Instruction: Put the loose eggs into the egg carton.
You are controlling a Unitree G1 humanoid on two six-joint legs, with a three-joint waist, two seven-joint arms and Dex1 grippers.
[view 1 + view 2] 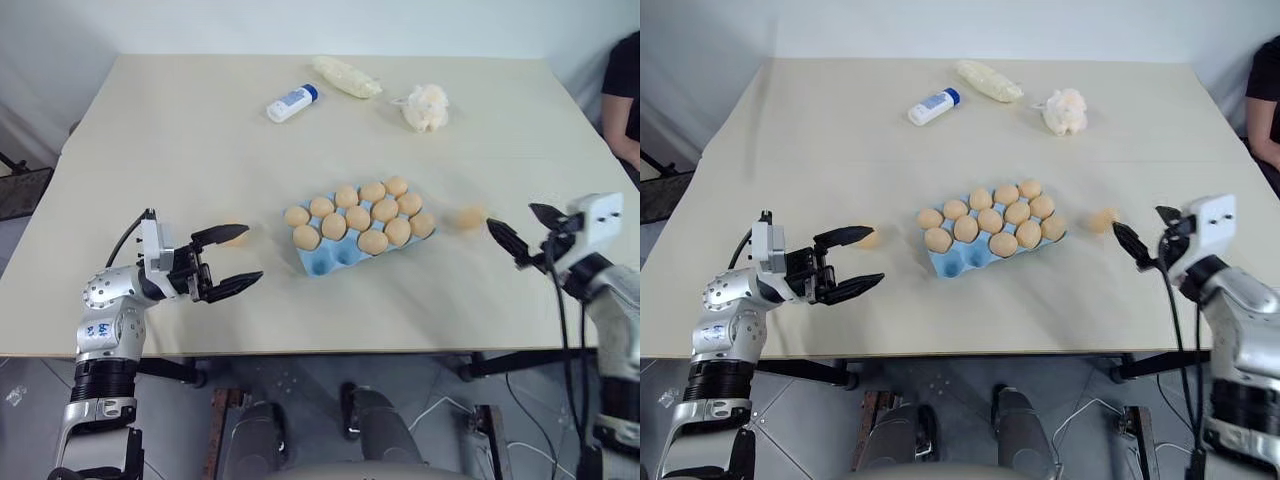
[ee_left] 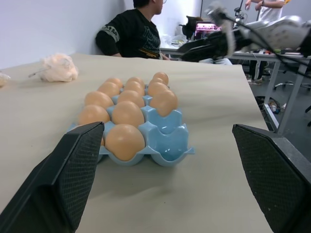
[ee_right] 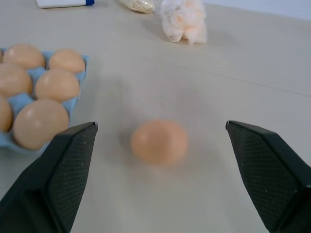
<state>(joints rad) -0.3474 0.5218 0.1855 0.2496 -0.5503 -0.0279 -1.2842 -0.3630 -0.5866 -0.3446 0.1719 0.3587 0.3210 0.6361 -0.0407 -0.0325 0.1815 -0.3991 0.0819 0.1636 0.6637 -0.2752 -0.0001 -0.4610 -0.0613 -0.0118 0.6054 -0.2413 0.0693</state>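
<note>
On table (image 1: 180, 150): thirteen eggs sitting in blue egg carton (image 1: 330, 258), two cups showing empty; two loose eggs (image 1: 469, 218) lying outside; left gripper (image 1: 232, 260) and right gripper (image 1: 524, 232) both hanging spread, empty.

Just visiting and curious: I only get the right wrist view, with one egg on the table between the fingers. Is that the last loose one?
Observer: No, a second egg lies beside the left fingers.
Operator: Is there still room in the carton?
Observer: Yes, the carton has two empty cups, at the end facing the left fingers.
Operator: Do those fingers hold anything?
Observer: No, they stand open and empty.
</note>
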